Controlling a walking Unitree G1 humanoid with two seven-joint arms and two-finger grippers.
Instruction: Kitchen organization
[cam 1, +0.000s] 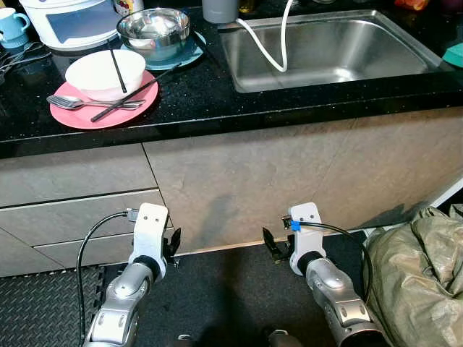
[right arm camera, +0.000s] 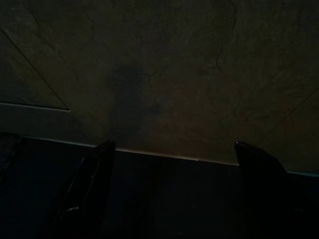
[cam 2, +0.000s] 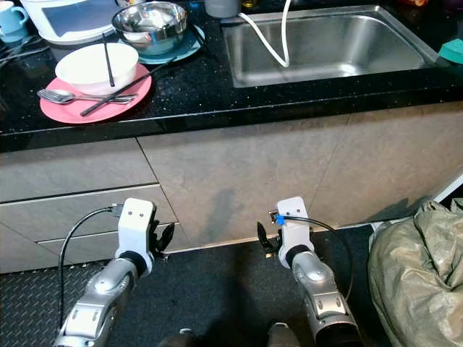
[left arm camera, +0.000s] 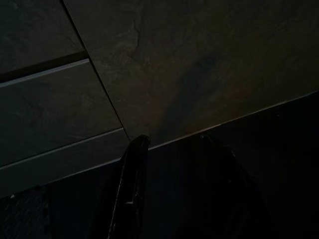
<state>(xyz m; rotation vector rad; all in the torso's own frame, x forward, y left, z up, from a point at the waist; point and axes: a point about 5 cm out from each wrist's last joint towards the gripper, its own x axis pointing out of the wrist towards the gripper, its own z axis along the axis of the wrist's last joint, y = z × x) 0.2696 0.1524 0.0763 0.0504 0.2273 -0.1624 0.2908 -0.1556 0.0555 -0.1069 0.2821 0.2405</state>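
Nearest, low before the grey cabinet front (cam 1: 239, 181), two silver arms hanging idle over the dark floor mat (cam 1: 231, 296); left gripper (left arm camera: 169, 149) empty, fingers a moderate way apart in the dim left wrist view, one finger (left arm camera: 130, 189) plain and the other barely made out against the dark; right gripper (right arm camera: 174, 154) empty too, fingers spread wide, both tips showing as black wedges against the shadowed cabinet; beside the right arm, a crumpled olive bag (cam 1: 419, 275), cut off at the edge, contents hidden; further up, the black speckled counter (cam 1: 210, 94); on its left part a pink plate (cam 1: 76, 114) bearing a white bowl (cam 1: 98, 72), a fork (cam 1: 69, 102) lying on the plate just beside the bowl, one black chopstick (cam 1: 118, 70) leaning in the bowl and another (cam 1: 137, 92) lying slantwise over the plate's rim; behind that, a steel bowl (cam 1: 153, 27) sitting on a teal plate (cam 1: 189, 54), whatever lies inside lost in glare; to the right, the steel sink (cam 1: 325, 47) with a white hose (cam 1: 271, 50) drooping into it; farthest back, a white appliance (cam 1: 72, 22) and a blue mug (cam 1: 11, 25), both cut off by the frame, and a grey cup (cam 1: 219, 10) with its top out of sight; a teal scrap (cam 1: 456, 54) at the far right edge, too clipped to identify.
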